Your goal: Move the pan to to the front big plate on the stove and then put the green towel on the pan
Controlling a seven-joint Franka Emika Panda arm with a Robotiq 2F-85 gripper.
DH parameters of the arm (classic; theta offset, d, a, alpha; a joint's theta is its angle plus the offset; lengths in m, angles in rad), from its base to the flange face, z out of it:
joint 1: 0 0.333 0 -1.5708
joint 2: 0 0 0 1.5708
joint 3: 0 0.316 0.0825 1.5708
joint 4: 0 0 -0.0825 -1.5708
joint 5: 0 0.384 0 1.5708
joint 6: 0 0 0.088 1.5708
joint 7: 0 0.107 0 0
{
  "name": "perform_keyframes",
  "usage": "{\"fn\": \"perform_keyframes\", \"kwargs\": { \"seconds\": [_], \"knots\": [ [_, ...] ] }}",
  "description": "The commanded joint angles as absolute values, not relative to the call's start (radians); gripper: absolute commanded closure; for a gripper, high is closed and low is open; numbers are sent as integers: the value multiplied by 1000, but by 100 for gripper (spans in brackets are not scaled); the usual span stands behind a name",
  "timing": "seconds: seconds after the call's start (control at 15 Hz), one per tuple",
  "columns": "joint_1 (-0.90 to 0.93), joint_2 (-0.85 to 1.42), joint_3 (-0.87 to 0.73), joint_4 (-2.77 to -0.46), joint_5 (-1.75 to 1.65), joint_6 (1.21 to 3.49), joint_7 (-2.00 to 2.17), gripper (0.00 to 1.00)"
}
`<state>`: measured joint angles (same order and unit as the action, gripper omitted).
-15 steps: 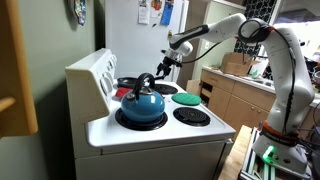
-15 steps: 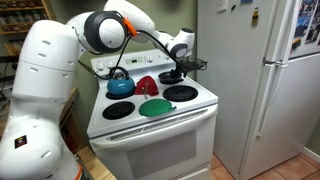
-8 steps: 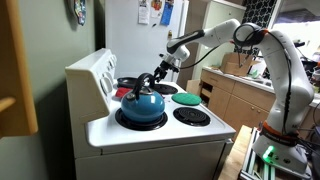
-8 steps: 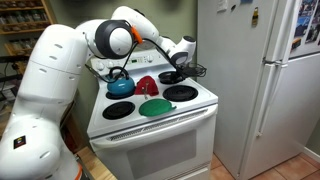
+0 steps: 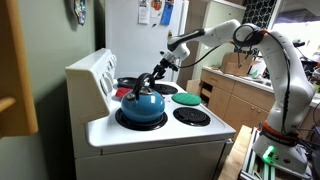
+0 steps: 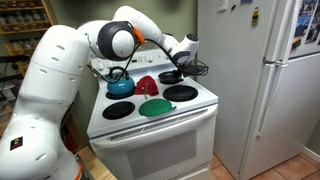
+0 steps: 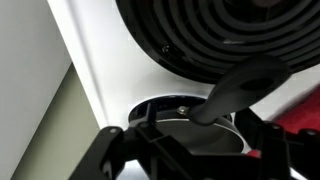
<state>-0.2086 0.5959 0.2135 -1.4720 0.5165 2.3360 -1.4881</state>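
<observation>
The small black pan (image 7: 190,128) (image 5: 129,83) sits on a back burner; in both exterior views it shows only partly under the arm (image 6: 172,76). Its black handle (image 7: 240,88) runs up to the right. My gripper (image 7: 195,150) (image 6: 180,66) (image 5: 153,77) hangs just above the pan where the handle joins the rim. The jaws stand apart on either side and are open, and I see no contact. The green towel (image 6: 155,107) (image 5: 186,98) lies at the stove's front middle. The front big burner (image 6: 181,93) is bare.
A blue kettle (image 5: 140,104) (image 6: 120,84) stands on another back burner. A red cloth-like thing (image 6: 146,84) (image 7: 300,125) lies mid-stove beside the pan. A coil burner (image 7: 230,30) fills the top of the wrist view. A fridge (image 6: 260,80) stands beside the stove.
My gripper has come down slightly toward the pan's handle end at the back burner. Pan, towel and kettle have not moved.
</observation>
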Motion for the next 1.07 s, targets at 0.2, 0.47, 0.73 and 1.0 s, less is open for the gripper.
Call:
{"fn": "perform_keyframes", "kwargs": {
  "seconds": [0.2,0.47,0.73,1.0],
  "knots": [
    [-269,574,212,-1449,534,2238,-1504,17],
    [-289,573,198,-1423,529,2159,-1510,0],
    [-275,580,188,-1415,526,2183,-1492,0],
    [-275,580,188,-1415,526,2182,-1492,0]
  ]
}}
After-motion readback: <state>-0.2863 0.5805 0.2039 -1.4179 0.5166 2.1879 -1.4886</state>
